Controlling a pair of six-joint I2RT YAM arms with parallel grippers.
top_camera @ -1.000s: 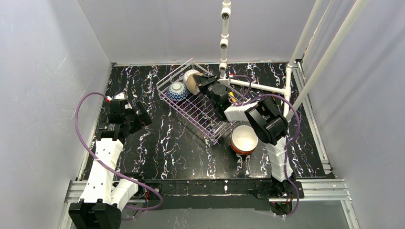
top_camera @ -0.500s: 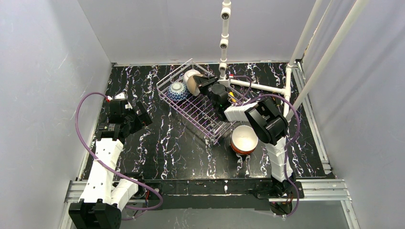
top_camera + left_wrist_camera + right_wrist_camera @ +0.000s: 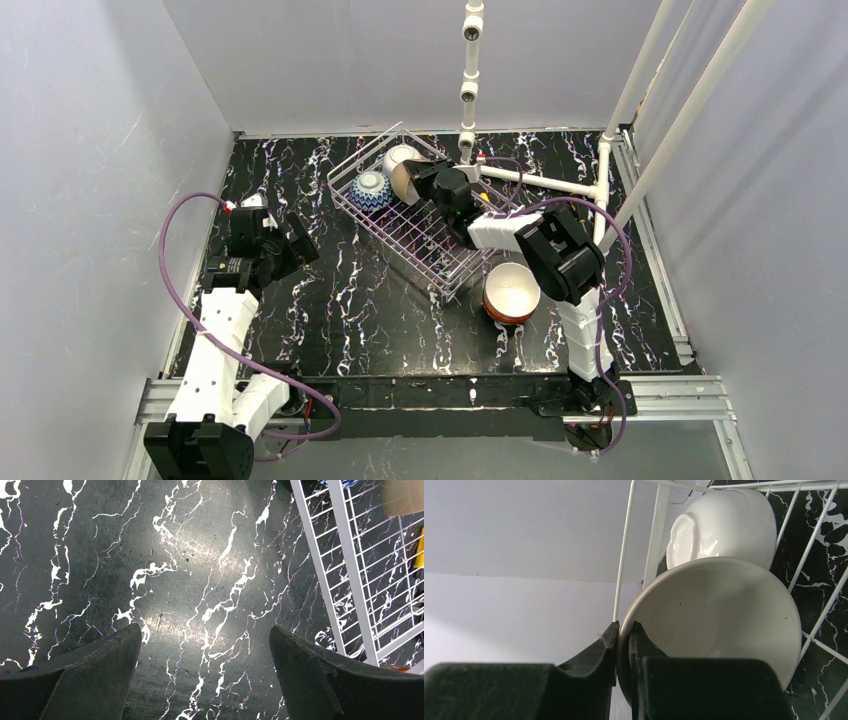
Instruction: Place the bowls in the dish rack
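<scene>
Rim of tan bowl (image 3: 714,625) clamped in right end effector (image 3: 624,631) — inside dish rack (image 3: 408,232).

Top view is evenly lit and sharp, soft shadows only. Left wrist cam catches a bright glare patch on the glossy black table (image 3: 200,550), while the right wrist's own fingers (image 3: 574,690) are dark, blurry blobs up close.

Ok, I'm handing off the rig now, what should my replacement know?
Left gripper: open, idle over the table.
Right gripper: shut on the rim of the tan bowl, held on edge in the dish rack beside the white bowl.
Blue-patterned bowl is racked too.
To do: release the tan bowl, load the red-orange bowl from the table by the rack. No other bowls visible.
</scene>
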